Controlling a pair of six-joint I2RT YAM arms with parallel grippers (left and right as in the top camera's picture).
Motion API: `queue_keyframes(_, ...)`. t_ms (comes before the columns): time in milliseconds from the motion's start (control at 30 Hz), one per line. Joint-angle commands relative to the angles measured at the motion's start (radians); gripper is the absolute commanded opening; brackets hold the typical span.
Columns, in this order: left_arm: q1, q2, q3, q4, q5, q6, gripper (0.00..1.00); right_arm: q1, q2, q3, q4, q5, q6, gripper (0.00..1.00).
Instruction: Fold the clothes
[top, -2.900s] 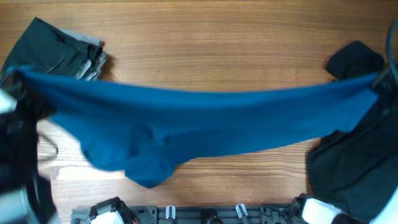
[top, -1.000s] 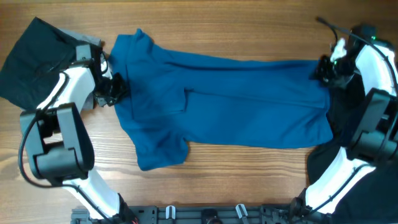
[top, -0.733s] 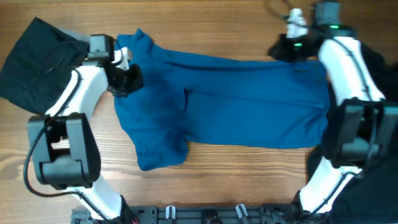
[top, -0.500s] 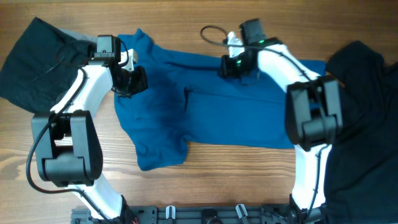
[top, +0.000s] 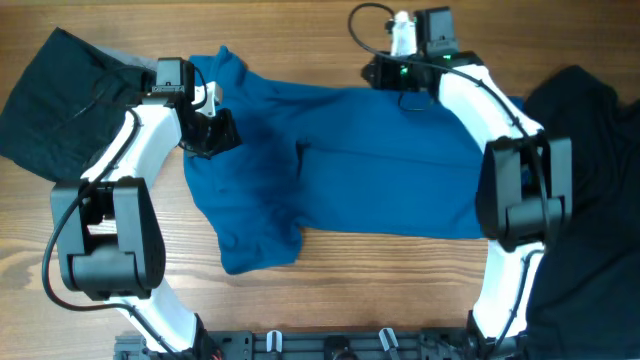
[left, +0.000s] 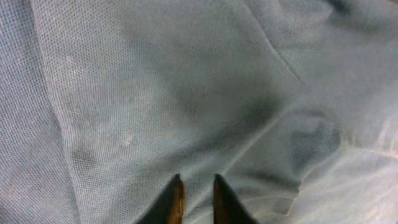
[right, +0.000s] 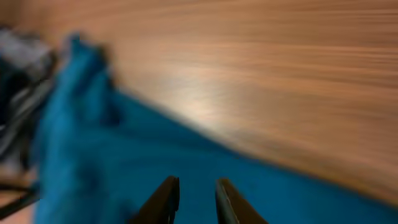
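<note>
Large medium-blue knit polo shirt (top: 380, 170), spread flat mid wooden tabletop (top: 300, 40). Probably soft, light and limp, prone to bunching; best pinched at edges or seams. Left end effector (left: 198, 199) narrowly parted, empty, over left part. Right end effector (right: 198, 199) likewise, at far edge.

The blue polo shirt (top: 380, 170) is matt cloth with a fine, pitted knit. The black garment (top: 60, 90) looks soft and matt too. The worktop (top: 300, 40) is smooth, grained wood. The left arm (top: 135, 150) wears glossy white plastic.
</note>
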Motion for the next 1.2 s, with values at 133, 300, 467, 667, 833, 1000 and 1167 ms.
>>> queue_keyframes(133, 0.003, 0.012, -0.013, -0.108, -0.101, 0.005, 0.08, 0.215, 0.065, -0.025, 0.086, 0.060, -0.079, 0.13)
queue_keyframes(300, 0.018, -0.013, -0.013, -0.147, -0.101, 0.005, 0.31, 0.208, 0.039, -0.014, 0.008, 0.093, -0.104, 0.38)
queue_keyframes(467, 0.078, -0.170, -0.002, -0.295, -0.100, 0.005, 0.37, 0.135, -0.239, -0.013, -0.261, 0.124, -0.156, 0.48)
queue_keyframes(667, 0.045, -0.185, -0.075, -0.534, -0.082, -0.004, 0.42, 0.040, -0.484, -0.013, -0.506, 0.299, 0.049, 0.55)
queue_keyframes(833, 0.043, -0.185, -0.269, -0.439, -0.082, -0.085, 0.43, -0.089, -0.511, -0.014, -0.699, 0.299, 0.158, 0.59)
queue_keyframes(1000, 0.042, -0.185, -0.381, -0.356, -0.074, -0.085, 0.52, -0.265, -0.511, -0.016, -0.787, 0.302, 0.161, 0.65)
queue_keyframes(1167, 0.041, -0.185, -0.480, -0.262, 0.037, -0.084, 0.50, -0.430, -0.511, -0.017, -0.803, 0.302, 0.184, 0.69)
